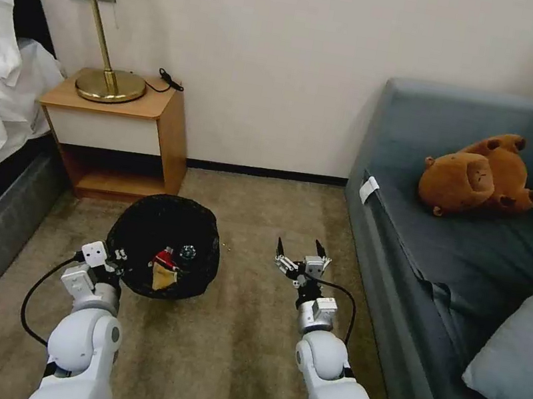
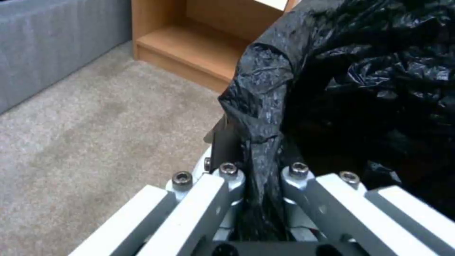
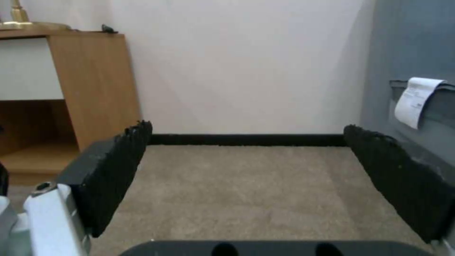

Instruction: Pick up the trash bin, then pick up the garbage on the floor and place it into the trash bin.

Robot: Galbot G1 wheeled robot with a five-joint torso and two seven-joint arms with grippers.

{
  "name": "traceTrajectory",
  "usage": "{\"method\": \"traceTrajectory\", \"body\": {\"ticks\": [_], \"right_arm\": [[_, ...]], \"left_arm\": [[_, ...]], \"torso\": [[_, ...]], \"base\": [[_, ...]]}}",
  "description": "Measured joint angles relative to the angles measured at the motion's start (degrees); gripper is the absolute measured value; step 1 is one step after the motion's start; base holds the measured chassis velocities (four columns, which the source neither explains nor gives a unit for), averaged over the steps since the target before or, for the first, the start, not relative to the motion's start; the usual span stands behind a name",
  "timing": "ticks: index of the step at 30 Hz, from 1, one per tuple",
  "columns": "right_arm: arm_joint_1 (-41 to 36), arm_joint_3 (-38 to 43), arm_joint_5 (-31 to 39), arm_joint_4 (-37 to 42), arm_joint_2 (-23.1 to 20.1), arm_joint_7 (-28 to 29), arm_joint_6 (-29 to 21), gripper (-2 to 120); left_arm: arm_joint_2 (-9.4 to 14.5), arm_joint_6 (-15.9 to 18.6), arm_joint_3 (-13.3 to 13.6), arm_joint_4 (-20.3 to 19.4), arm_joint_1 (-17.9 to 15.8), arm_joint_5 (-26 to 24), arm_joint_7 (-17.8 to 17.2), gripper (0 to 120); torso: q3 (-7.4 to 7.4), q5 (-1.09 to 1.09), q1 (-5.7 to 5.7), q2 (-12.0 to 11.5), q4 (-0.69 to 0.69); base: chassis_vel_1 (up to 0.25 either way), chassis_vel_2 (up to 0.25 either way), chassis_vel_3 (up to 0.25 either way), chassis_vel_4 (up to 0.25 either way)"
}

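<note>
The left claw point(image 1: 114, 261) pinches the black-bagged rim of the trash bin point(image 1: 139, 233), which sits above the carpet floor point(image 1: 222, 354) before the nightstand point(image 1: 121, 136). Red and yellow garbage point(image 1: 164, 270) lies inside. The right claw point(image 1: 302, 254) hovers beside it, spread and holding nothing.
</note>
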Motion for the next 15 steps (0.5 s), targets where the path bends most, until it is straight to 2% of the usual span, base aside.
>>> {"method": "traceTrajectory", "body": {"ticks": [12,13,14,15], "right_arm": [[-0.40,0.91,0.55,0.45,-0.52,1.36,-0.44,100],[-0.57,0.98,0.53,0.58,-0.56,1.30,-0.46,100],[-0.66,1.08,0.44,0.68,-0.83,1.18,-0.46,100],[-0.66,1.08,0.44,0.68,-0.83,1.18,-0.46,100]], "left_arm": [[0.72,1.41,-1.66,2.67,-3.22,-4.71,-1.69,3],[1.00,1.75,-1.67,3.47,-3.77,-6.37,-2.26,3],[1.57,2.70,-1.73,5.15,-5.23,-10.37,-3.75,3],[1.57,2.70,-1.73,5.15,-5.23,-10.37,-3.75,3]], "torso": [[0.00,0.00,0.01,0.00,0.00],[0.00,0.00,0.01,0.00,0.00],[0.00,0.00,0.00,0.00,0.00],[0.00,0.00,0.00,0.00,0.00]], "base": [[0.000,0.000,0.000,0.000],[0.000,0.000,0.000,0.000],[0.000,0.000,0.000,0.000],[0.000,0.000,0.000,0.000]]}}
